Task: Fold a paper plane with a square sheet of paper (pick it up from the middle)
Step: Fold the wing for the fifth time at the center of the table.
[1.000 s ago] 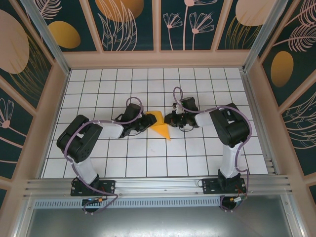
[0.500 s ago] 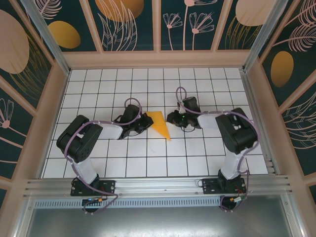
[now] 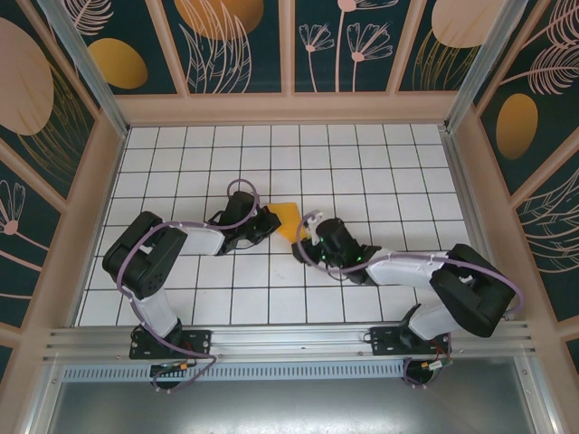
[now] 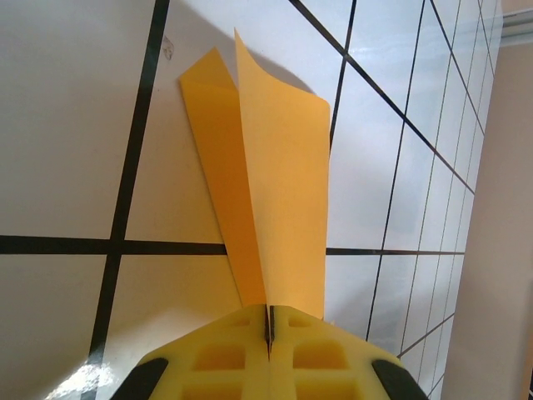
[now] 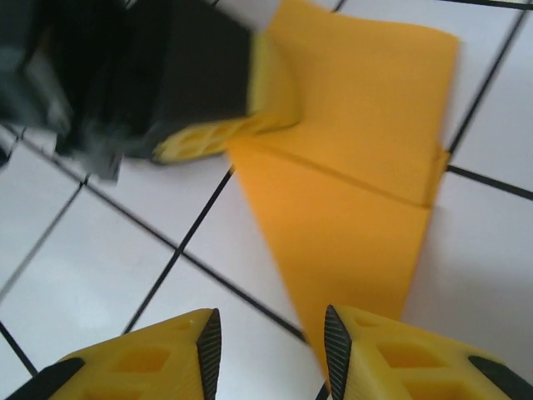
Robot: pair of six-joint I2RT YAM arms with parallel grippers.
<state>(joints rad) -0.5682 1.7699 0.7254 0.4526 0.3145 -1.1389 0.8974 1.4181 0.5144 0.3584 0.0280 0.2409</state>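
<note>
Left end effector (image 4: 268, 329) clamped on orange-yellow folded paper plane (image 4: 279, 183), two creased layers fanning ahead of it; right end effector (image 5: 271, 337) open, pointed tip at its gap.

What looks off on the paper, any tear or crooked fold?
No tear shows. The paper plane, pinched in the left gripper, looks unevenly folded: its layers step out of line at one edge, and two flaps splay apart.

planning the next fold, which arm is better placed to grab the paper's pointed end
Right. The right tool is open, just at the pointed end of the paper. The left tool is shut on the paper, holding it, so it likely should not let go.
</note>
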